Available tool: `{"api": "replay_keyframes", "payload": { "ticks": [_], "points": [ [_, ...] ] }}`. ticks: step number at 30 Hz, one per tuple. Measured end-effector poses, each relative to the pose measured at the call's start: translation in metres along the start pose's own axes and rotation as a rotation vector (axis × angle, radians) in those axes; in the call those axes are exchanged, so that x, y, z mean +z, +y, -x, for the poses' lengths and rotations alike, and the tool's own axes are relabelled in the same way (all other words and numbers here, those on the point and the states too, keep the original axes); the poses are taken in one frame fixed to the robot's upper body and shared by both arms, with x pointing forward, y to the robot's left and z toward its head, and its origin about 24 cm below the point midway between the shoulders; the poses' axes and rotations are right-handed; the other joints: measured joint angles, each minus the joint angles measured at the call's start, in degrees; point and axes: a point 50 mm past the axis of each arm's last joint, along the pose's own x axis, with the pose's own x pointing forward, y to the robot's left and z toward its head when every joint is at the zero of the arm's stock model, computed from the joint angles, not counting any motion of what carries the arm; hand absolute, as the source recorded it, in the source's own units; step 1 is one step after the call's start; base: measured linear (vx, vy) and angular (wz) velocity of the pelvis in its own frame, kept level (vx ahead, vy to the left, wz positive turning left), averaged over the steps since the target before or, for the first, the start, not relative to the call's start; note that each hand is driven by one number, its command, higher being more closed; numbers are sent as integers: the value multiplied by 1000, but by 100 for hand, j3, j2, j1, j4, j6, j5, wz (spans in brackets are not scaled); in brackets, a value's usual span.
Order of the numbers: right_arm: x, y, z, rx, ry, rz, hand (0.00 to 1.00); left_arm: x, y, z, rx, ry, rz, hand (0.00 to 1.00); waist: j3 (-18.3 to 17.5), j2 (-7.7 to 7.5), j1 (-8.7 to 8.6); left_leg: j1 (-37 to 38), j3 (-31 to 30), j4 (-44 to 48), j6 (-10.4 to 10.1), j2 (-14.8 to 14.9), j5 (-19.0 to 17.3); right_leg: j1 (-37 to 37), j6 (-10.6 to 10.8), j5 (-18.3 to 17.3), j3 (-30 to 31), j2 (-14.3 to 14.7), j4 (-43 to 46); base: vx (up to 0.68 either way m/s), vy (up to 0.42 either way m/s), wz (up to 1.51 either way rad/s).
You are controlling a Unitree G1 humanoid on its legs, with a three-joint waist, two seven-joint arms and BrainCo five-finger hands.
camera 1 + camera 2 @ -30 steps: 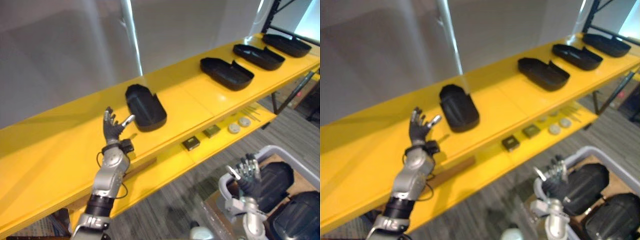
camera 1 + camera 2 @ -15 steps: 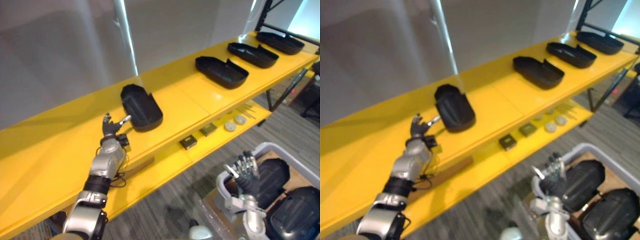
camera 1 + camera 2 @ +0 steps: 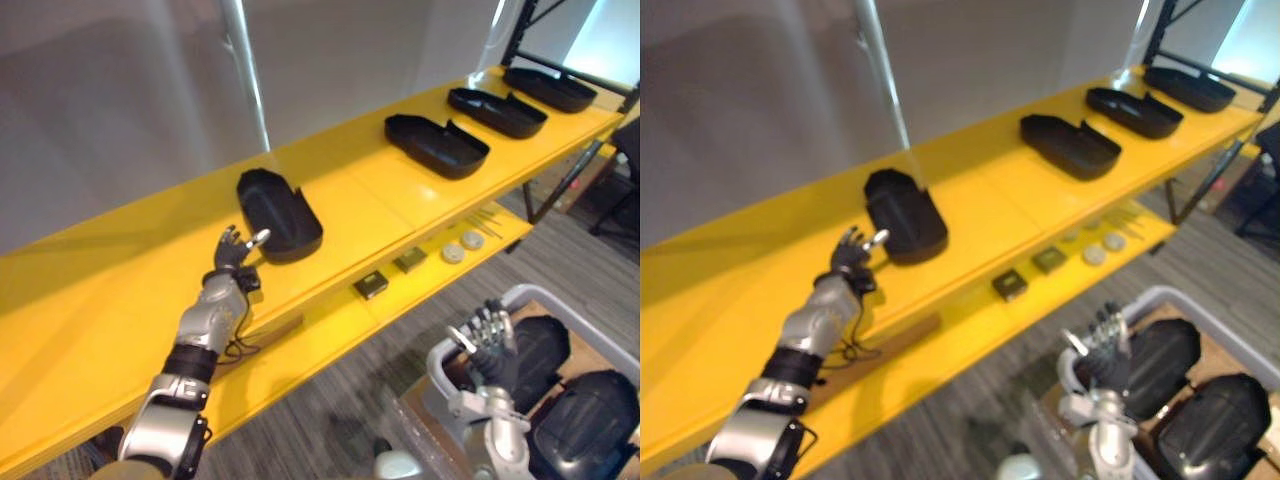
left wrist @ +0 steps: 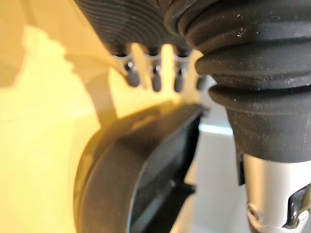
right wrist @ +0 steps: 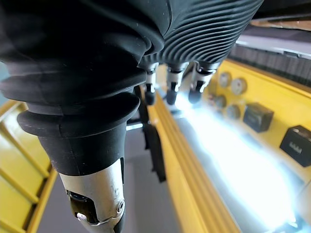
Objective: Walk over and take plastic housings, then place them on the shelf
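Four black housings lie in a row, well apart, on the yellow top shelf (image 3: 380, 200), hollow side up. The nearest housing (image 3: 280, 213) sits by a silver post (image 3: 245, 70). The second housing (image 3: 437, 145), third housing (image 3: 496, 111) and fourth housing (image 3: 549, 89) run on toward the far right end.

The left hand (image 3: 232, 252) reaches over the top shelf just beside the nearest housing, at its near left edge. Its fingers (image 4: 155, 80) are straight and spread, and the thumb points toward the housing's rim. They are clamped on nothing. Whether the thumb tip touches the rim, I cannot tell. In the left wrist view the housing's rounded wall (image 4: 121, 179) lies just past the dark fingertips.

The right hand (image 3: 490, 340) is low on the right, well apart from the shelf, at the near left corner of a grey bin (image 3: 532, 292). Its fingers point up, loosely apart and slightly bent, and hold nothing. Two more housings lie in the bin, rounded side up: one (image 3: 540, 345) just behind the hand, the other (image 3: 585, 415) to its right.

On the lower shelf (image 3: 330, 330) are two small dark boxes (image 3: 371, 285) (image 3: 409, 261), four pale discs (image 3: 453, 253) (image 3: 472, 240) and some thin rods (image 3: 487, 225). A brown strip (image 3: 275, 330) lies on it further left, below the left arm.
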Motion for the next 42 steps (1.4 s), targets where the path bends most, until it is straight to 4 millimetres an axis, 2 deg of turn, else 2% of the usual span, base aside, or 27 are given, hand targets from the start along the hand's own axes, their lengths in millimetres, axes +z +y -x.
{"api": "replay_keyframes", "payload": {
  "ticks": [8,21,26,30,34,36,38,40,42],
  "points": [
    [-3,-1,1,-7,12,4,0,-3,-8,1,-89,16,8,0,-4,-26,2,-2,-24,-1,0,0,0,31,0,0,-32,-4,-20,0,0,0],
    [-10,-3,3,-19,40,10,0,-1,-12,3,-83,18,11,0,-21,-70,-5,-4,-27,-9,0,0,0,31,0,0,-41,-3,-33,0,0,0],
    [-13,0,5,-9,57,8,0,6,6,1,122,-35,-106,0,-49,-163,-16,-1,-13,-20,0,3,0,27,1,0,-29,3,-40,0,0,0],
    [-12,1,4,0,51,7,0,31,47,3,385,-130,-102,0,-56,-186,-4,21,117,-23,-1,12,-1,-40,-17,44,91,29,-59,1,-1,-13],
    [-9,2,3,25,32,-1,0,52,71,8,527,-255,-30,0,-52,-179,11,40,120,0,-1,10,-1,-1,-26,89,94,27,-105,1,-2,-3],
    [3,9,1,81,-26,-24,0,53,80,23,561,-353,2,0,-33,-147,10,101,115,-3,2,10,-7,90,-26,89,91,24,-108,-19,-4,-1],
    [15,12,-1,114,-87,-40,0,47,78,42,556,-437,45,0,-29,-103,37,102,96,6,20,4,-29,112,-24,85,70,15,-111,-46,-7,3],
    [22,16,-3,138,-122,-47,0,34,71,62,537,-488,82,0,-4,-60,127,106,43,18,22,-2,-30,157,-21,83,28,5,-118,-35,-12,16],
    [31,21,-5,180,-160,-42,0,16,66,91,542,-518,126,0,37,23,206,106,-105,21,24,-8,-28,266,-7,53,-150,-20,-131,-37,-26,32]
  ]
}}
